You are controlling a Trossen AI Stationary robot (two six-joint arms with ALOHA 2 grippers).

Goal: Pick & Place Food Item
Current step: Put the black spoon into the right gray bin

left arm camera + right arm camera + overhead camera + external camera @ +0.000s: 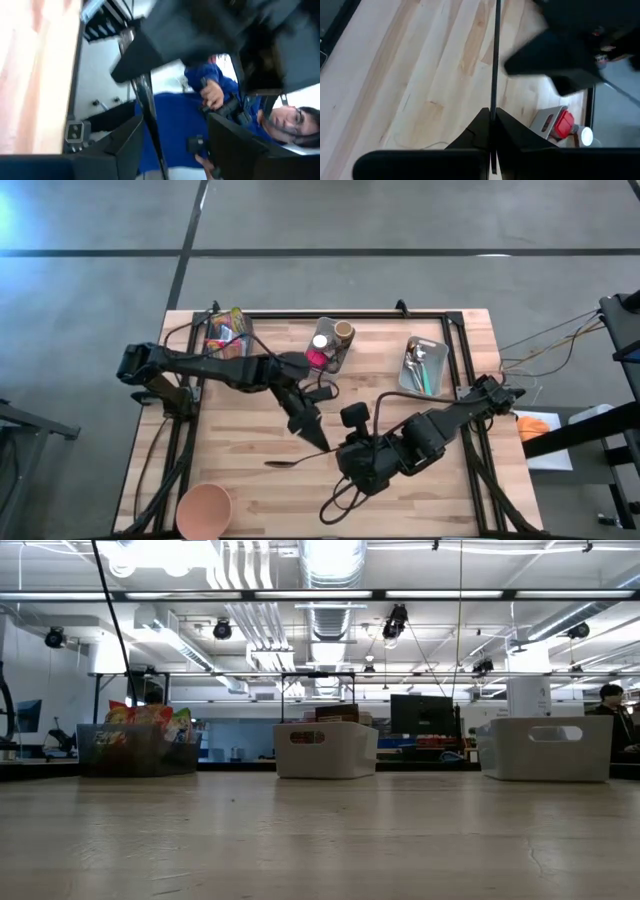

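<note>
High above the wooden desk (250,480), lower centre of the overhead frame, the right tool (345,455) is clamped shut on a dark spoon's (295,461) handle. The left tool (318,438), fingers parted, sits just above it; whether it touches the spoon is unclear.

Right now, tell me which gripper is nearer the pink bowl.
Left. The left gripper sits up and right of the pink bowl, mid-table; the right gripper is farther right still, shut on the spoon.
</note>
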